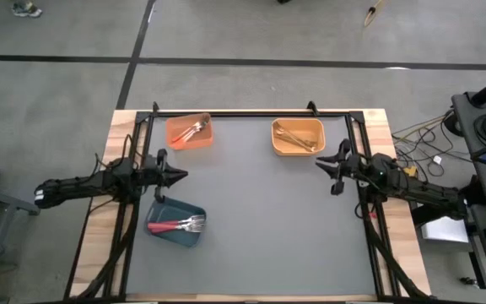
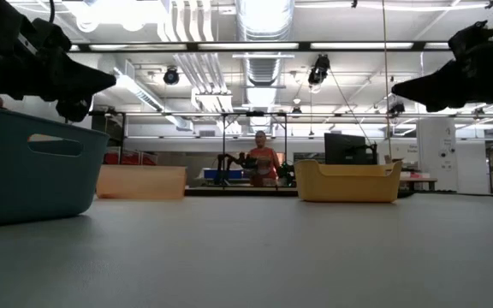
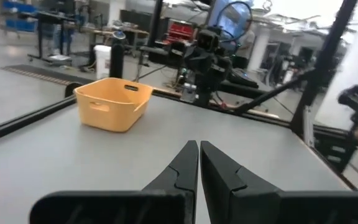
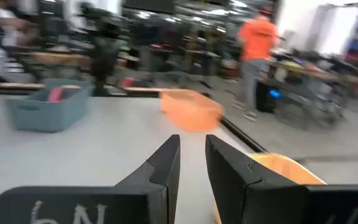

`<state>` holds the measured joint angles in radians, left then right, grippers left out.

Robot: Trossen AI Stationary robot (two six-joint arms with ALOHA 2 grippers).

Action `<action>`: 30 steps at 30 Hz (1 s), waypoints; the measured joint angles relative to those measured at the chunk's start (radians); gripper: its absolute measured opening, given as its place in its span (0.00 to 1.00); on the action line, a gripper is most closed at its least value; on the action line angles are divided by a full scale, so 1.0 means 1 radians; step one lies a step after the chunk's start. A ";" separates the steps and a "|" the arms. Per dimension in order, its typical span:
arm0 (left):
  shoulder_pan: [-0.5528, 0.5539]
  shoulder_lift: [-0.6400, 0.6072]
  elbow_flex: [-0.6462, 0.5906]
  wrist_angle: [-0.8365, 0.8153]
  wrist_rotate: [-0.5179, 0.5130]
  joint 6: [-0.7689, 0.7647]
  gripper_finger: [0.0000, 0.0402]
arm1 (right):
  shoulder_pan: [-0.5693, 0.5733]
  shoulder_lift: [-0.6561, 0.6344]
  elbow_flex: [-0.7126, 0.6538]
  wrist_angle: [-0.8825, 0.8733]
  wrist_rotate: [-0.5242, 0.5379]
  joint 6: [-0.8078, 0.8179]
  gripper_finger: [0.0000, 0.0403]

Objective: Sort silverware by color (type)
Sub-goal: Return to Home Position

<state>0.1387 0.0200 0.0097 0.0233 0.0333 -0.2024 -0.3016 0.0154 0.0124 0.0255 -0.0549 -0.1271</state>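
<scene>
Orange-handled forks [image 1: 191, 131] lie in the orange bin [image 1: 201, 142] at the far left. Gold forks [image 1: 296, 138] lie in the yellow-orange bin [image 1: 278, 145] at the far right. Red-handled forks [image 1: 180, 225] lie in the teal bin [image 1: 163, 213] at the near left. My left gripper [image 1: 182, 176] hangs above the mat between the orange and teal bins; it is shut and empty, as the left wrist view [image 3: 199, 145] shows. My right gripper [image 1: 319, 162] hangs just near of the yellow-orange bin, its fingers a narrow gap apart [image 4: 192, 142], and it is empty.
The grey mat [image 1: 260, 228] is bordered by a black frame [image 1: 251, 114] and wooden table edges [image 1: 99, 211]. A person [image 2: 262, 158] stands in the room beyond the far edge. Another person in an orange shirt [image 4: 257, 43] shows in the right wrist view.
</scene>
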 joint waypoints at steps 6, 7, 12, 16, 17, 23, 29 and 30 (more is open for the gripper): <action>0.000 0.019 0.006 -0.016 -0.029 -0.065 0.00 | 0.000 0.014 0.000 -0.003 0.109 0.154 0.17; 0.000 0.024 0.007 -0.019 -0.029 -0.067 0.00 | 0.000 0.014 0.000 -0.004 0.107 0.175 0.17; 0.000 0.039 0.008 -0.020 -0.032 -0.069 0.00 | 0.000 0.019 0.000 -0.005 0.107 0.195 0.17; 0.000 0.048 0.008 -0.019 -0.032 -0.069 0.00 | 0.000 0.020 -0.001 -0.005 0.107 0.232 0.17; 0.000 0.051 0.008 -0.020 -0.032 -0.069 0.00 | 0.000 0.019 -0.001 -0.005 0.108 0.235 0.17; 0.000 0.060 0.008 -0.018 -0.032 -0.069 0.00 | 0.000 0.020 -0.001 -0.005 0.108 0.223 0.17; 0.000 0.066 0.009 -0.016 -0.031 -0.069 0.00 | 0.000 0.019 -0.002 -0.005 0.108 0.222 0.17; 0.000 0.066 0.009 -0.017 -0.031 -0.069 0.00 | 0.000 0.020 -0.002 -0.005 0.108 0.222 0.17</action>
<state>0.1387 0.0864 0.0185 0.0064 0.0020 -0.2710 -0.3019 0.0358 0.0109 0.0206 0.0528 0.0950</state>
